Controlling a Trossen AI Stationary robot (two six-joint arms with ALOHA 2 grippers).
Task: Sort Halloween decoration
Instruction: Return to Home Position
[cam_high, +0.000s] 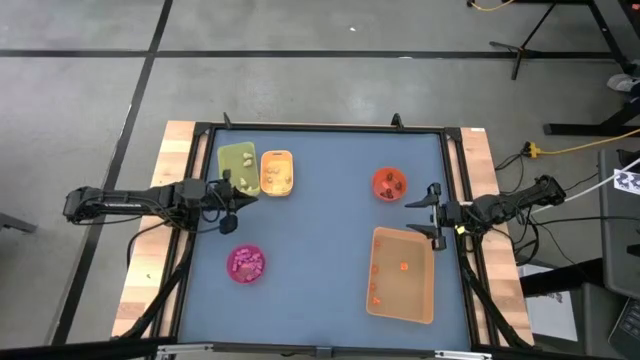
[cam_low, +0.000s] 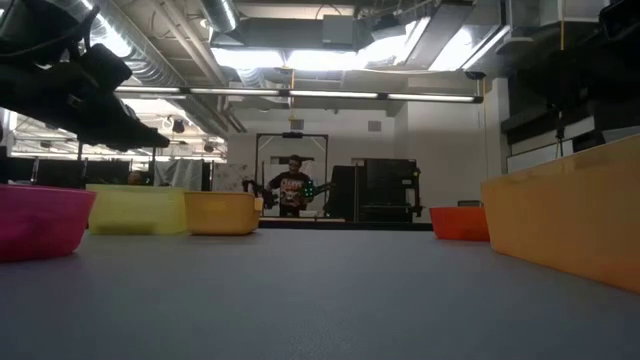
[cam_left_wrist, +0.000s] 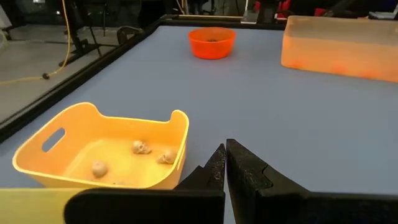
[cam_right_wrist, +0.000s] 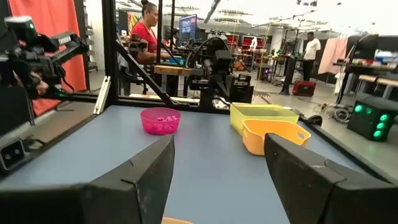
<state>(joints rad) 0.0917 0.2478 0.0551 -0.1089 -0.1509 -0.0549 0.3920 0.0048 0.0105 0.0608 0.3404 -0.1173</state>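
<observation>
left claw (cam_left_wrist: 224, 149) pinched closed, empty, cream skull trinkets (cam_left_wrist: 141, 147) in yellow bin (cam_left_wrist: 180, 127) just beside it; right claw (cam_right_wrist: 219, 149) wide open, empty; trinkets likely light, hard, slippery, so pinch across the middle

Cream trinkets (cam_left_wrist: 141, 147) in a yellow tray (cam_left_wrist: 179, 140); magenta bowl (cam_right_wrist: 160, 126), orange-red bowl (cam_left_wrist: 211, 46), blue-grey table (cam_left_wrist: 280, 112)

In the low view, walls hide the contents of the pink bowl (cam_low: 40, 220), green tray (cam_low: 135, 210), orange tray (cam_low: 220, 213), red bowl (cam_low: 458, 222) and tan tray (cam_low: 570, 215). The picture's edges cut off the pink bowl at left and the tan tray at right. From above, the trinkets (cam_high: 246, 263) are too small to tell their shapes.
</observation>
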